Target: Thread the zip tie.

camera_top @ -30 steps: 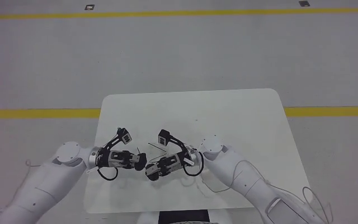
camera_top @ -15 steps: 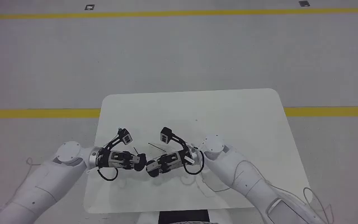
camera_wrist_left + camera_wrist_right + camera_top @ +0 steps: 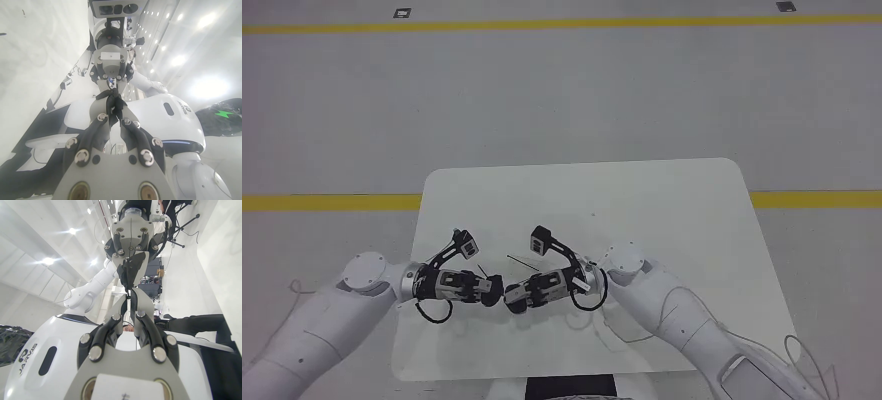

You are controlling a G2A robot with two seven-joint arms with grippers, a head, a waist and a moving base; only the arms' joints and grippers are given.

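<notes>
My left tool [image 3: 491,289] hangs over the near left part of the white tabletop [image 3: 672,200], pointing inward toward the other arm. Its fingers are wrapped in ragged black padding [image 3: 116,105] and drawn narrow, pinched together on the zip tie [image 3: 130,234]. In the right wrist view I can follow the thin black strap from that pinch straight back across the left tool's grey palm. From above, one fine dark end pokes out beside the left tool. A second, longer one slants toward the far side just beside the other tool. The zip tie is held up between the two tools. I cannot tell whether the tip has entered the head, because the meeting point is too small and crowded by padding. Just right of that, my right tool [image 3: 514,298] meets the left one tip to tip, nearly touching. Its fingers [image 3: 144,300] are narrow as well, closed around the small dark end of the zip tie at their tips. Farther right, the tabletop carries a tiny dark speck [image 3: 593,213] toward its far side.
</notes>
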